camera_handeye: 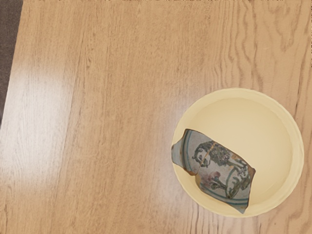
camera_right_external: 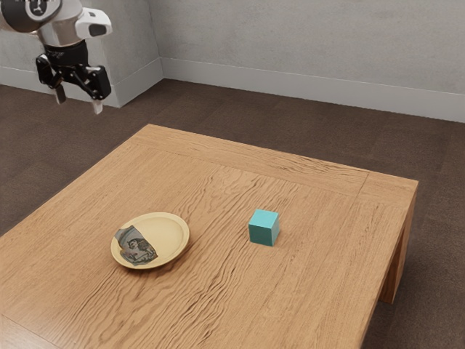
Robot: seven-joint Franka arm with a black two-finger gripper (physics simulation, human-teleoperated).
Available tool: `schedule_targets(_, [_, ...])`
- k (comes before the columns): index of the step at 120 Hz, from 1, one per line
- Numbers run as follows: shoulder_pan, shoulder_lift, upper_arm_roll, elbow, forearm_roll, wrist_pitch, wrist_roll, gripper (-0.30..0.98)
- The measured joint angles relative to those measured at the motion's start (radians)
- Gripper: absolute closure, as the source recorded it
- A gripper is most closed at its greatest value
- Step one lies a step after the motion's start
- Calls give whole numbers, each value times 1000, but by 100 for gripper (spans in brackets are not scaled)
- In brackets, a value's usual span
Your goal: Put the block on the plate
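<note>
My gripper (camera_right_external: 78, 106) hangs high at the exterior view's upper left, its two fingers apart with nothing between them. A teal block (camera_right_external: 264, 227) rests on the wooden table, toward the exterior view's right of the pale yellow plate (camera_right_external: 171, 231), with bare wood between the two. In the wrist view the plate (camera_handeye: 273, 146) lies below my hand, holding a patterned pottery shard.
The pottery shard (camera_right_external: 135, 246) lies on one side of the plate and reaches its rim; its painted face (camera_handeye: 219, 168) is turned up. Around them spreads the wooden table (camera_right_external: 312, 291), with a grey wall (camera_right_external: 305, 51) behind.
</note>
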Motion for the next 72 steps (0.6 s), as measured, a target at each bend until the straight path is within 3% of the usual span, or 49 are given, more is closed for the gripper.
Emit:
schedule_targets(28, [-8,79,-14,-1,-13,25,-20,0])
schedule_targets(51, [-64,251,-57,-1,-157,148,-40,0])
schedule_targets(72, [-119,371,-136,3,-217,263,-109,0])
